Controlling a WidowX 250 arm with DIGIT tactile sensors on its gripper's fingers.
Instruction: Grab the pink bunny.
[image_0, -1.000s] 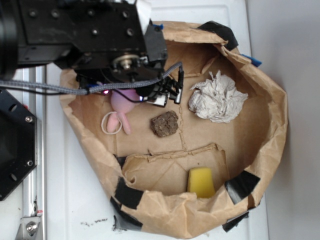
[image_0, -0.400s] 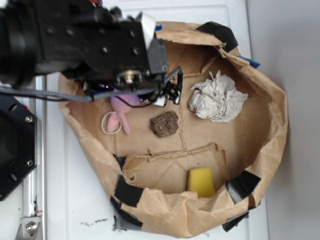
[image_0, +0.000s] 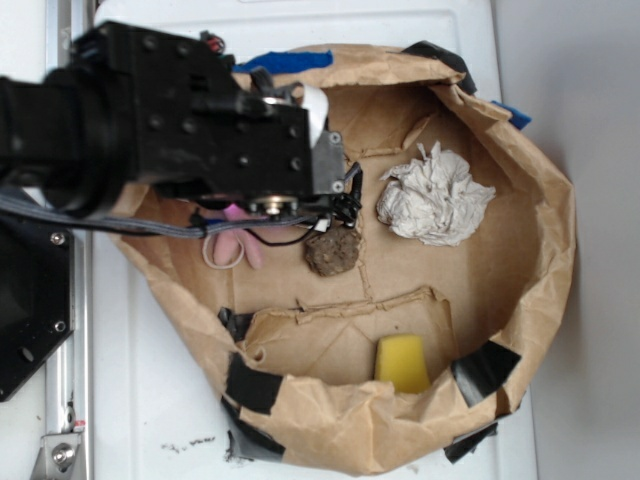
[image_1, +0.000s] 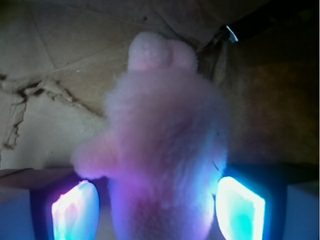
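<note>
Small pale-pink fuzzy plush bunny (image_1: 165, 150) lies on the brown paper bag's (image_0: 540, 230) floor, between the black gripper's (image_1: 157, 207) wide-spread pads (image_1: 75, 210). Squeeze evenly on the torso; soft fuzz compresses, so close fully before lifting.

Pink bunny (image_1: 165, 150): fuzzy plush, matt, between the glowing translucent fingers (image_1: 75, 210) of the gripper (image_1: 157, 212). Brown paper bag (image_0: 540, 200) around it: creased, matt kraft paper, patched with glossy black tape (image_0: 255, 385). Paper ball (image_0: 435, 195) beyond the gripper: crumpled white paper. Brown chunk (image_0: 333, 250) just beside it: rough, crumbly. Yellow sponge (image_0: 401, 362): matt foam.
</note>
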